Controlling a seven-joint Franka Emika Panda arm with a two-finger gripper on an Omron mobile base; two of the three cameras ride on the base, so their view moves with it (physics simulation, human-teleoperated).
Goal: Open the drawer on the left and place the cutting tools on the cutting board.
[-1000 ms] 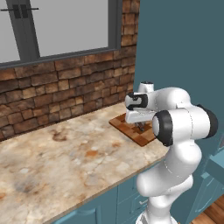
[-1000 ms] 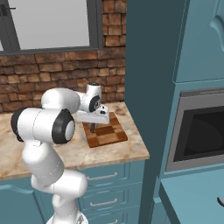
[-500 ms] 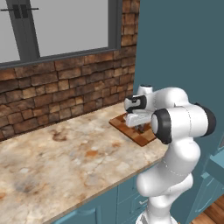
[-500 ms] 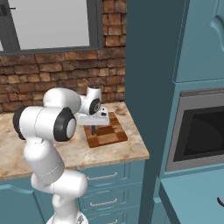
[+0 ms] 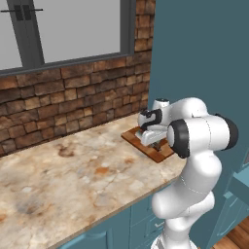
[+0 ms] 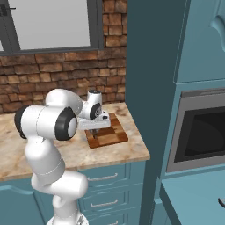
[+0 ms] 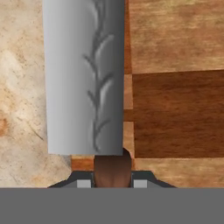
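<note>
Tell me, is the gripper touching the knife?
Touching. In the hand view the gripper has its two dark fingertips pressed against either side of the knife's brown handle, with the blade hanging over the cutting board.

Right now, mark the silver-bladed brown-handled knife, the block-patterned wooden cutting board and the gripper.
silver-bladed brown-handled knife point(image 7: 83, 78): hand view, middle of the blade.
block-patterned wooden cutting board point(image 6: 115, 137): right base view, bare front part.
gripper point(image 7: 113, 180): hand view, between the tips, at the brown handle.
</note>
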